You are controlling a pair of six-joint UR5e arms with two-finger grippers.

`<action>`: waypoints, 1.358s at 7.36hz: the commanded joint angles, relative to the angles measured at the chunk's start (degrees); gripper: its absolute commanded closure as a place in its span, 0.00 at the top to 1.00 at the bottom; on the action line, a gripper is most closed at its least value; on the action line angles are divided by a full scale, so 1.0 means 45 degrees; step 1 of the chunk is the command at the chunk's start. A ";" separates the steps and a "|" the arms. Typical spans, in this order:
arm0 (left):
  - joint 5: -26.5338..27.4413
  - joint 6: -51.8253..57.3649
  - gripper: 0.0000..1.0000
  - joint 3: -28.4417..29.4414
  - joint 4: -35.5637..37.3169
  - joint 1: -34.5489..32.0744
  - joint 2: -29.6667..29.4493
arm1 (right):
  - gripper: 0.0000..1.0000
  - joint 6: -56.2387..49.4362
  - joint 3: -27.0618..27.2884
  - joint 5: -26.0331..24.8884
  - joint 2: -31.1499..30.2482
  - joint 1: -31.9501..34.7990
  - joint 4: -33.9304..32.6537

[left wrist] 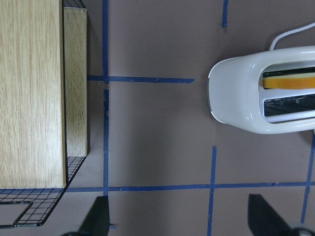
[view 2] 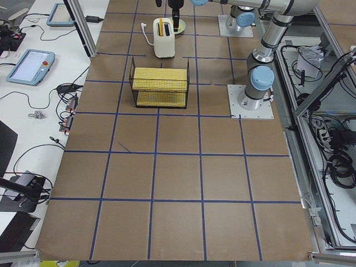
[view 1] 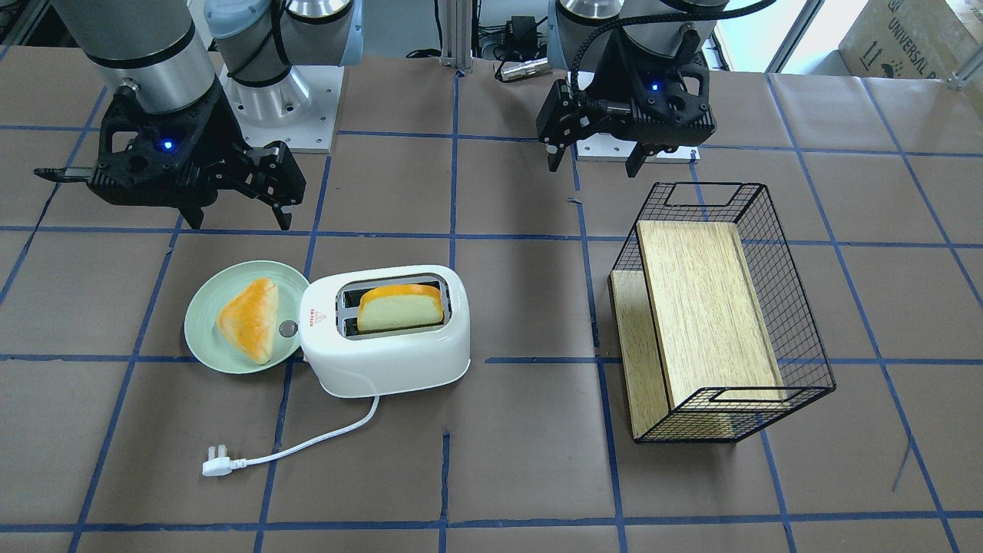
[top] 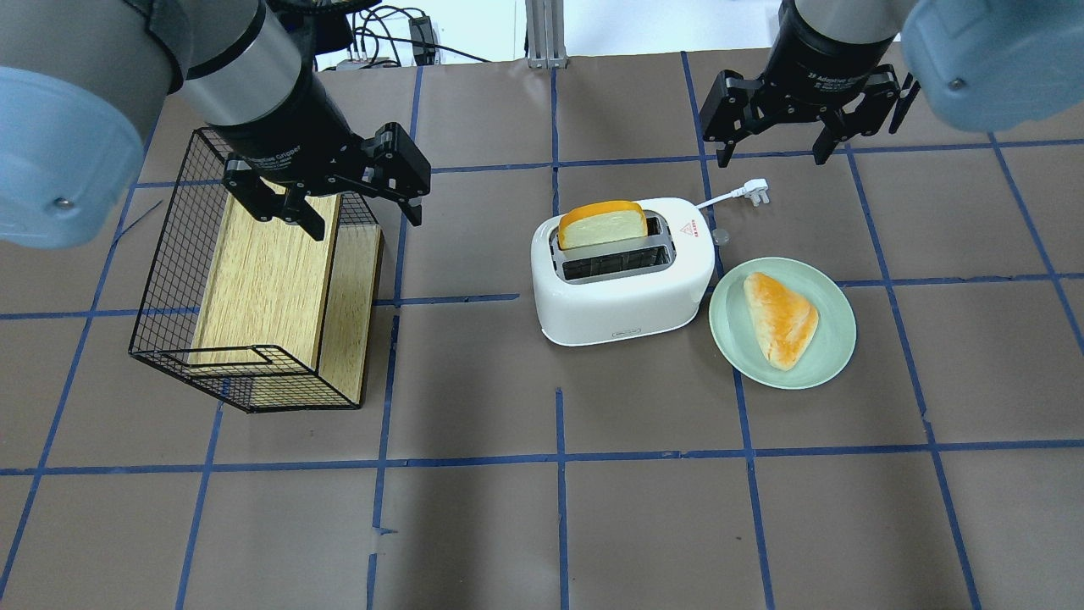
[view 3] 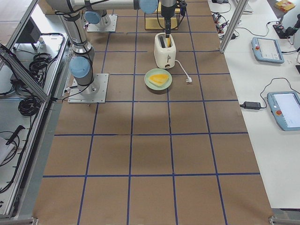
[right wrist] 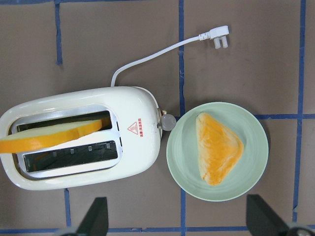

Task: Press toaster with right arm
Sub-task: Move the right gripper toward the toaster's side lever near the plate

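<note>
toaster (top: 622, 296) is sitting mid-bench, well off every edge | right claw (top: 775, 152) is hanging wide, empty, apart from it | shell is looking light and slick, likely skidding under sideways push | aiming straight down on grey knob (right wrist: 169, 121), possibly the lever

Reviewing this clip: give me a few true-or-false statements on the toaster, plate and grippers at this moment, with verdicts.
1. One slice of bread stands in the toaster. True.
2. The right gripper is pressing on the toaster. False: it hangs open, apart from the toaster.
3. The plug lies loose on the table. True.
4. The plate is bare. False: a piece of bread lies on it.
5. The left gripper is shut. False: it is open, holding nothing.
</note>
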 commanded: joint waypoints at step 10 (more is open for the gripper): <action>0.0000 0.0000 1.00 0.0000 0.0000 0.0000 0.0000 | 0.52 -0.2009 0.1026 -0.0064 -0.0004 -0.0021 -0.1506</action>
